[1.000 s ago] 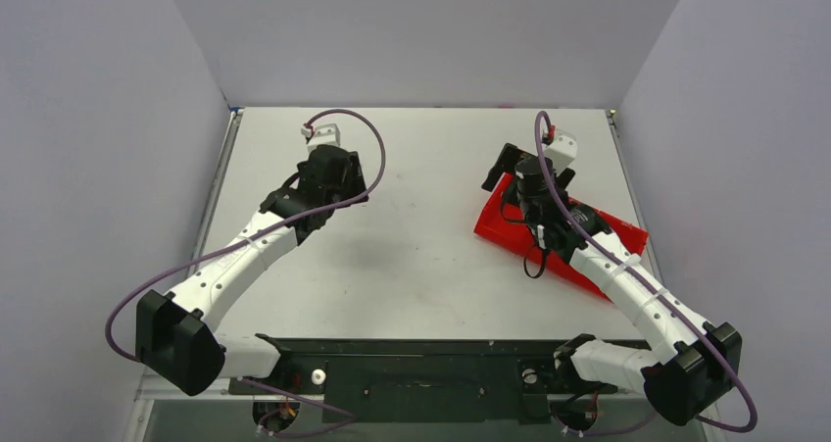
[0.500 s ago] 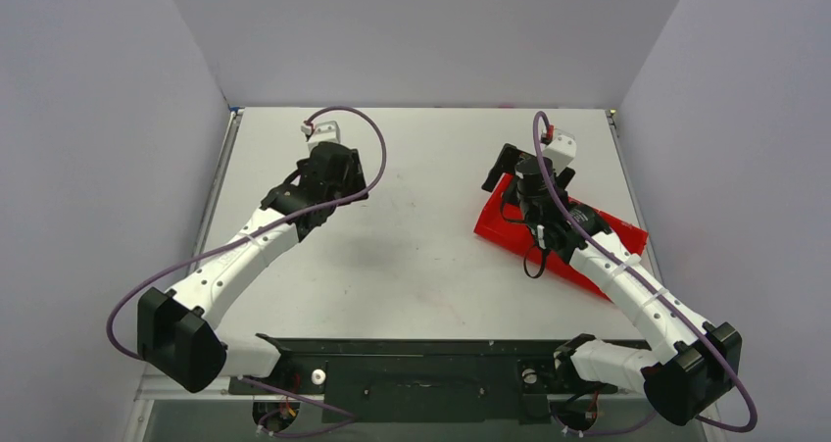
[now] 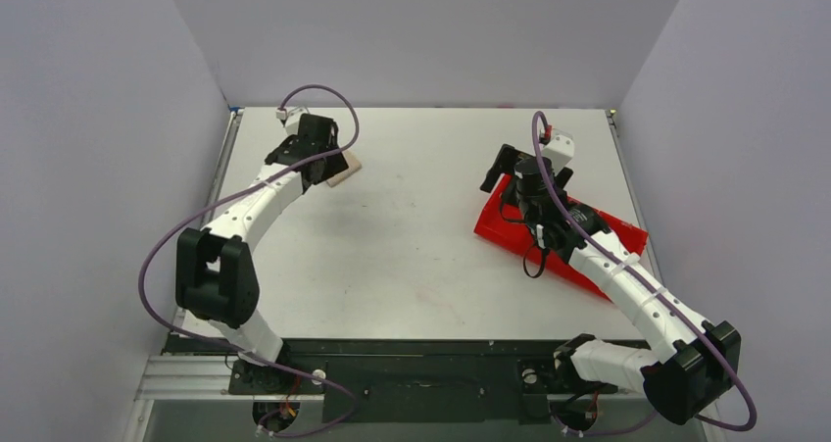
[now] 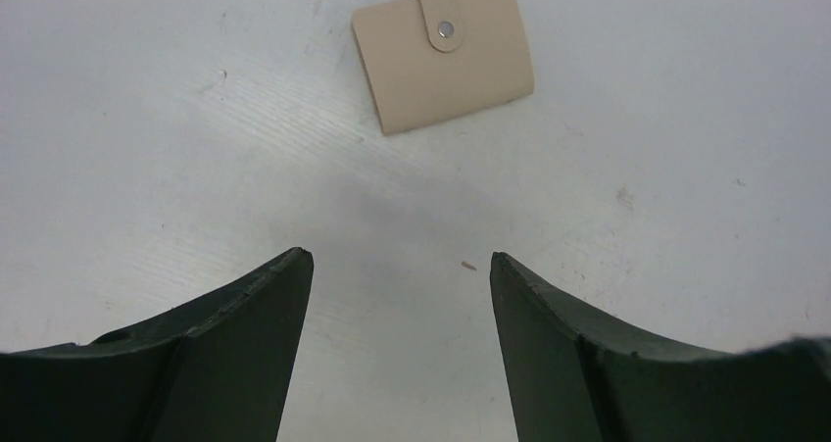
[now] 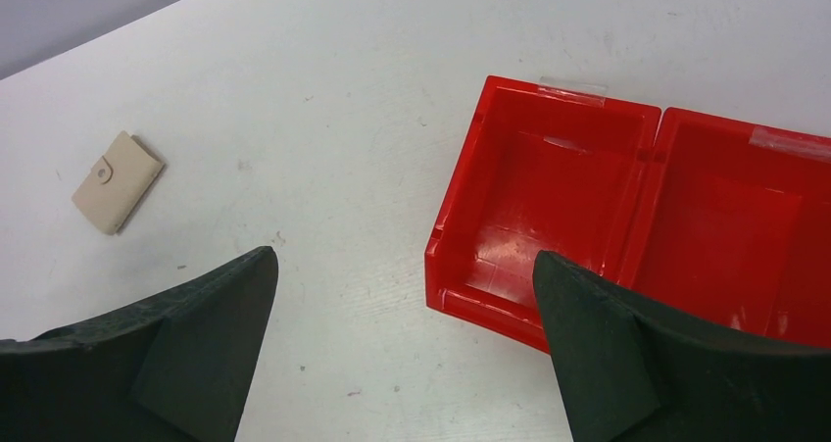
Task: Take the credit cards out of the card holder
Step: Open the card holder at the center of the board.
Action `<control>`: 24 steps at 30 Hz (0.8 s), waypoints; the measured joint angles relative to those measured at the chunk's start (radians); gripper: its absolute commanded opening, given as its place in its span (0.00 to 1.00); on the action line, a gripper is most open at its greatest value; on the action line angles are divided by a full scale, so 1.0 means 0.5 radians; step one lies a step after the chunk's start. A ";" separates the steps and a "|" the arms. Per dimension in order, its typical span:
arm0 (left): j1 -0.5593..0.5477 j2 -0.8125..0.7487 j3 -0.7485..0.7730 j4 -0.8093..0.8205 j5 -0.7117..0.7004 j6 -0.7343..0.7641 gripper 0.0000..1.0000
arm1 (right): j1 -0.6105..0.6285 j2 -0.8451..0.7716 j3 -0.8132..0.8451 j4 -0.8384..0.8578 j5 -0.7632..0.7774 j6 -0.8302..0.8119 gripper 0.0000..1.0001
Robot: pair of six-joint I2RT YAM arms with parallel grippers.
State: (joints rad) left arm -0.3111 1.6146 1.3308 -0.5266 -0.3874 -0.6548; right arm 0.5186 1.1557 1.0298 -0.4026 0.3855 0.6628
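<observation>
— Left tool (image 4: 397, 256)?
— Released, fingers part open over the bench (image 4: 637, 168). The card holder (image 4: 443, 55) lies flat at upper centre, strap snapped shut.
— Right tool (image 5: 402, 256)?
— Released too, by the red tray (image 5: 549, 197) at frame right; the holder lies well apart, far left.
</observation>
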 measured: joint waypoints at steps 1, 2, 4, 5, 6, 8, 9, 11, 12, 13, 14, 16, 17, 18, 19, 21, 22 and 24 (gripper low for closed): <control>0.029 0.063 0.037 0.001 0.004 -0.010 0.65 | 0.000 0.000 0.000 0.000 -0.002 0.000 1.00; 0.050 0.119 0.070 0.001 0.007 -0.017 0.65 | 0.000 0.000 0.000 0.000 -0.003 -0.001 1.00; 0.105 0.273 0.195 -0.005 0.018 -0.031 0.65 | 0.000 0.000 0.000 -0.002 -0.005 -0.001 1.00; 0.124 0.332 0.247 0.002 0.024 -0.034 0.65 | 0.000 0.000 0.000 -0.003 -0.006 -0.001 1.00; 0.147 0.404 0.317 0.006 0.037 -0.037 0.65 | 0.000 0.000 0.000 -0.004 -0.008 -0.001 1.00; 0.188 0.544 0.471 0.001 0.059 -0.044 0.65 | 0.000 0.000 0.000 -0.005 -0.012 0.000 1.00; 0.205 0.616 0.557 -0.001 0.066 -0.046 0.65 | 0.000 0.000 0.000 -0.006 -0.014 0.000 1.00; 0.230 0.754 0.718 -0.010 0.073 -0.047 0.64 | 0.000 -0.001 0.000 -0.006 -0.018 0.001 1.00; 0.239 0.832 0.807 -0.009 0.075 -0.048 0.63 | 0.000 -0.001 0.000 -0.005 -0.018 0.002 1.00; 0.245 0.900 0.885 -0.009 0.075 -0.049 0.62 | 0.001 -0.002 0.000 -0.007 -0.018 0.002 1.00; 0.249 0.980 0.967 -0.011 0.076 -0.051 0.61 | 0.001 -0.002 0.000 -0.007 -0.018 0.002 1.00; 0.249 1.109 1.097 -0.024 0.082 -0.061 0.59 | 0.006 -0.008 0.000 -0.011 -0.018 0.004 1.00; 0.249 1.160 1.148 -0.037 0.088 -0.067 0.58 | 0.011 -0.011 0.000 -0.014 -0.018 0.005 1.00; 0.247 1.231 1.219 -0.053 0.096 -0.077 0.58 | 0.012 -0.017 0.000 -0.021 -0.018 0.005 1.00; 0.246 1.290 1.272 -0.062 0.101 -0.085 0.56 | 0.013 -0.024 -0.002 -0.026 -0.018 0.006 1.00; 0.246 1.387 1.349 -0.082 0.103 -0.103 0.54 | 0.013 -0.043 -0.010 -0.033 -0.018 0.007 1.00; 0.246 1.430 1.371 -0.101 0.101 -0.119 0.53 | 0.013 -0.050 -0.014 -0.039 -0.018 0.007 1.00; 0.246 1.479 1.373 -0.130 0.094 -0.144 0.51 | 0.013 -0.065 -0.028 -0.039 -0.018 0.008 0.99</control>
State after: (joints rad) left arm -0.1879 2.3543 2.0171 -0.5919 -0.3405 -0.7269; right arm 0.5251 1.1233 1.0157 -0.4221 0.3767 0.6666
